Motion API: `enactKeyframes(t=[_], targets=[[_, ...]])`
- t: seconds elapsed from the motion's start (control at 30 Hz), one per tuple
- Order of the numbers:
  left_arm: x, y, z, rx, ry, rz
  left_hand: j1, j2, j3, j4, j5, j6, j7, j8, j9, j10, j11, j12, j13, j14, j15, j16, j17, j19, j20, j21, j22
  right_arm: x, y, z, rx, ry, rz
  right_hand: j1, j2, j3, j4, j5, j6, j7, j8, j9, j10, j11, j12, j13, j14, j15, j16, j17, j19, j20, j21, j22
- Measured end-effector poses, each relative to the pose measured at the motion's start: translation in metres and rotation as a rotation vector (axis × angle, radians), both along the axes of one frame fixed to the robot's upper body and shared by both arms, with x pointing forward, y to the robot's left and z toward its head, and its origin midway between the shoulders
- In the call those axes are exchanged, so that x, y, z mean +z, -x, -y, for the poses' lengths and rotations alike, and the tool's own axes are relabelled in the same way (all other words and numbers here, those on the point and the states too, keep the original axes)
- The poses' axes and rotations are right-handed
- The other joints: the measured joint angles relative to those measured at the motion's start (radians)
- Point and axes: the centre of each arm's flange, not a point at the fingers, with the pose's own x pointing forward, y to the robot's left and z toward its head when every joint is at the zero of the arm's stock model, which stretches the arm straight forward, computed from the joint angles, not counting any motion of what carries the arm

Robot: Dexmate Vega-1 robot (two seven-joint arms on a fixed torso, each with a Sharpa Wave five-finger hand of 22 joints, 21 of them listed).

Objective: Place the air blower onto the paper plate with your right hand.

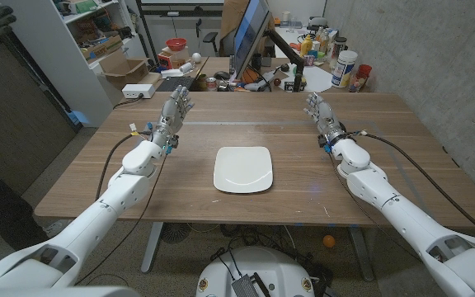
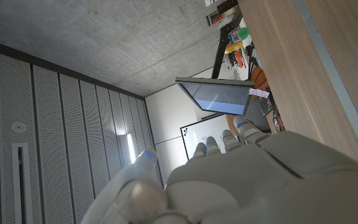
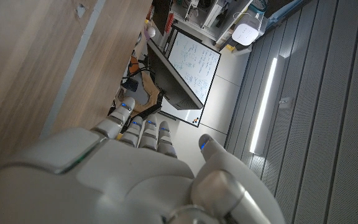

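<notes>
Paper plate (image 1: 242, 169) mid-table | right hand (image 1: 321, 115) holds nothing, fingers extended

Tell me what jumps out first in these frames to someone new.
The white paper plate sits alone at the middle of the wooden table. Either side of it, the left robot hand and right robot hand hold nothing, fingers apart and reaching toward the far edge. Behind the table, a dark monitor stands among clutter; a white air blower lies below it.
</notes>
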Motion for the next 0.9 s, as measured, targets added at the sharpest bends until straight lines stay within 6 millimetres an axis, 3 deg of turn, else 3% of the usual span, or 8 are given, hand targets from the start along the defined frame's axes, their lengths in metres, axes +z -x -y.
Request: enactKeyframes(t=[0.47,0.7,0.9], targets=[[-0.002,0.001,0.007,0.001,0.003,-0.002,0.000,0.000,0.001,0.001,0.000,0.000,0.000,0.000,0.000,-0.004,0.004,0.000,0.000,-0.004,0.004,0.000,0.000,-0.004,0.004,0.000,0.000,0.026,0.014,0.011,-0.133,0.170,0.078,0.022,0.006,0.017,-0.023,-0.004,0.000,0.000,0.000,0.005,0.003,0.000,0.001,0.000,0.005,0.006,-0.004,-0.001,0.005,0.006,-0.003,0.000],[-0.004,0.000,0.007,0.001,0.006,-0.006,0.000,0.000,0.001,0.001,0.007,-0.005,0.010,0.000,0.000,-0.004,0.004,0.000,0.000,-0.001,0.008,0.000,0.000,-0.002,0.016,0.000,0.000,0.043,0.027,0.015,-0.223,0.263,0.132,0.033,0.011,0.022,-0.027,-0.004,0.013,-0.020,0.000,0.005,0.007,-0.004,0.001,0.004,0.005,0.006,-0.004,0.000,0.002,0.009,-0.008,0.000],[-0.006,0.001,0.006,0.003,0.010,-0.010,0.000,0.000,0.001,0.001,0.007,-0.004,0.011,0.000,0.000,-0.007,0.007,0.000,0.000,-0.006,0.013,0.000,0.000,0.000,0.018,0.000,0.000,0.054,0.036,0.016,-0.285,0.330,0.168,0.033,0.011,0.030,-0.025,-0.008,0.013,-0.019,0.000,0.004,0.010,-0.007,0.001,0.005,0.005,0.006,-0.004,0.001,0.007,0.004,-0.008,0.000]])
